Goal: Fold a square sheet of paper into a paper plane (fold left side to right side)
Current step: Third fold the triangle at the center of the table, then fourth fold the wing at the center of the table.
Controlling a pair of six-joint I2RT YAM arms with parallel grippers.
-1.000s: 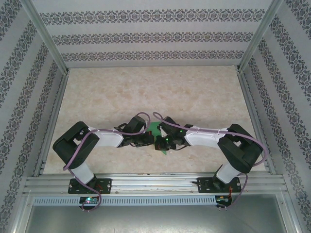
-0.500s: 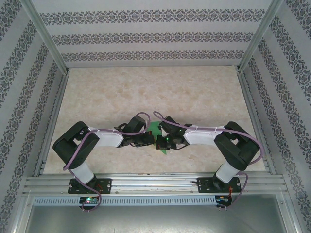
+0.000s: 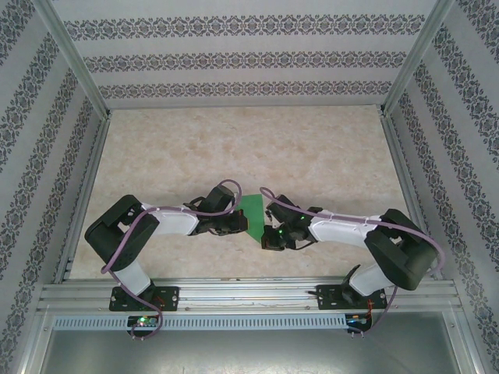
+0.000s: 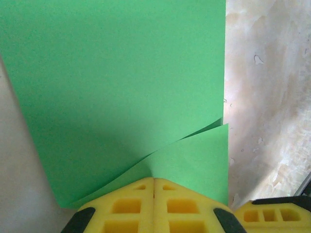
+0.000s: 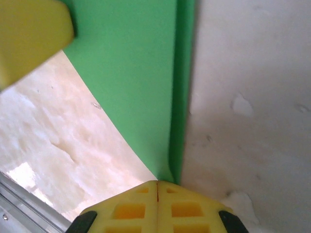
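The square sheet of paper (image 3: 251,212) is bright green and lies doubled over on the table between the two arms. In the left wrist view the paper (image 4: 121,87) shows two layers, the upper one bowed up off the lower. My left gripper (image 4: 154,179) is shut, its tips resting on the sheet's left side (image 3: 242,225). My right gripper (image 5: 158,183) is shut too, its tips at the near corner of the paper (image 5: 131,73), where the folded edge ends (image 3: 265,240). The paper plane is still unfinished.
The marbled table (image 3: 234,148) stretches open behind the arms, fenced by patterned walls and metal posts. A metal rail (image 3: 249,292) runs along the near edge. Each wrist view catches the other gripper's yellow finger (image 5: 29,39) (image 4: 272,213) close by.
My right arm has pulled away to the right and toward the near edge, uncovering more of the green paper. The left arm has stayed put.
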